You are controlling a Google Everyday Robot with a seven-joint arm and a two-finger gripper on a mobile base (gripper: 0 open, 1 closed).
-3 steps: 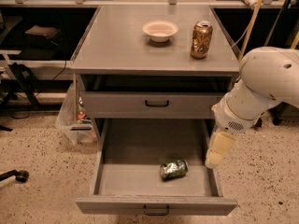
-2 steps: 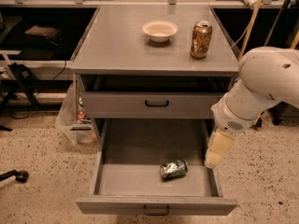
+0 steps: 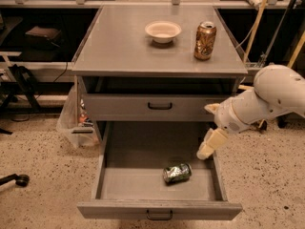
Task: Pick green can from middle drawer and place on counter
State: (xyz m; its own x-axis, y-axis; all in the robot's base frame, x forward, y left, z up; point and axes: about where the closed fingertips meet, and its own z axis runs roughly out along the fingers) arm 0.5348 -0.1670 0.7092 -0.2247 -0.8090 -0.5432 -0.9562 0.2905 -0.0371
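The middle drawer (image 3: 159, 210) stands pulled fully out, leaving its grey floor open from above, which is what lets the arm come at it from the right. The green can (image 3: 177, 173) lies on its side on that floor, towards the drawer's front and a little right of its centre, apart from every wall; lying flat, it probably has to be taken across its body. The gripper (image 3: 206, 149) hangs over the drawer's right wall, just inside the rim and pointing down and inward. It is above and to the right of the can and not touching it. The gripper is fully open, and it carries nothing. The arm (image 3: 267, 97) reaches in from beyond the drawer's right side, its forearm sloping down towards the opening. Above the drawer, the counter (image 3: 124, 46) holds a pale bowl (image 3: 163, 31) and a brown-gold can (image 3: 205, 40), with bare space towards its front and left where the green can could go. Against the earlier frame, the gripper has come inward from the drawer's right edge and the forearm lies flatter; the can has not moved in the drawer.
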